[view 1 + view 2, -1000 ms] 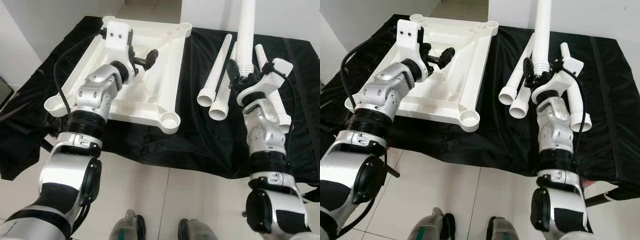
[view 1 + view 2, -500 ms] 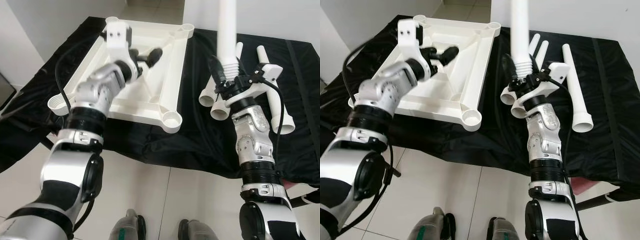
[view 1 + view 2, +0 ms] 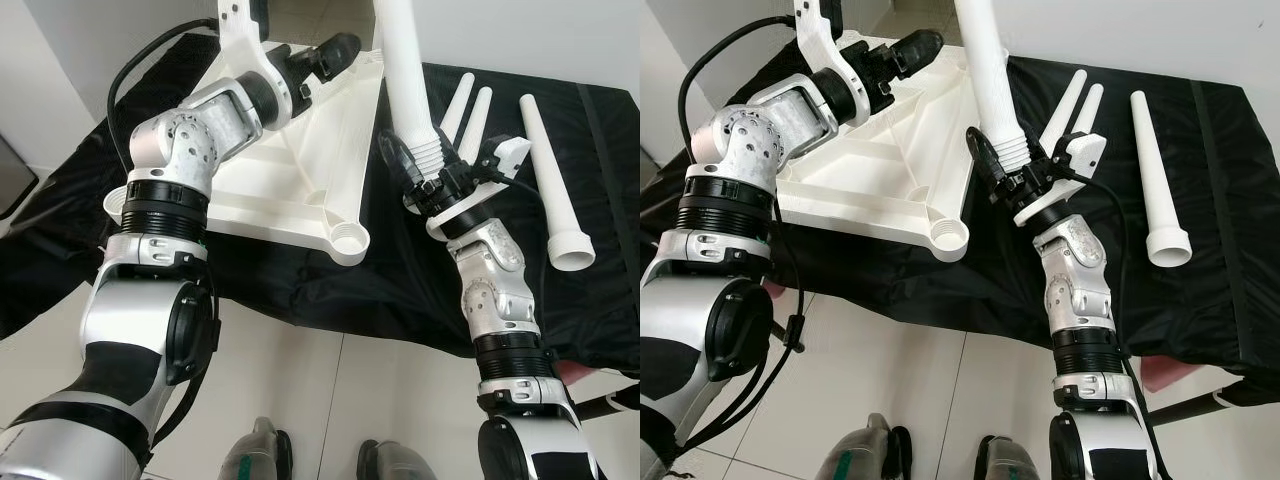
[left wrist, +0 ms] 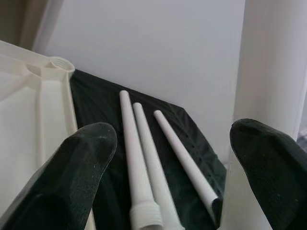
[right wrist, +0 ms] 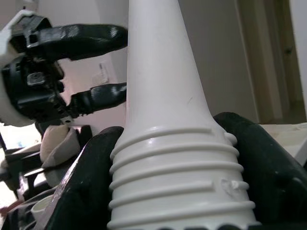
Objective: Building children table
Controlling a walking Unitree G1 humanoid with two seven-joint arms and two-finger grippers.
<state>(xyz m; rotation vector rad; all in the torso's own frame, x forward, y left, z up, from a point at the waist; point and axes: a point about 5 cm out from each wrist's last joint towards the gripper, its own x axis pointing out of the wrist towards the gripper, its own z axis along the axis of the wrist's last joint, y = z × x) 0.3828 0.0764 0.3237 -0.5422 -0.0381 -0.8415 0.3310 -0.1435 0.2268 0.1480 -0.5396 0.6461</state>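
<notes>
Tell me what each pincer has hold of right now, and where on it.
The right pincer grips an upright white table leg at its threaded end. The left pincer is open above the tabletop, holding nothing.

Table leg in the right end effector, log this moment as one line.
right end effector: shut on table leg, upright | left end effector: open over tabletop | three legs on cloth

No legible text, no labels, no brand marks, no numbers, no signs on any visible surface
</notes>
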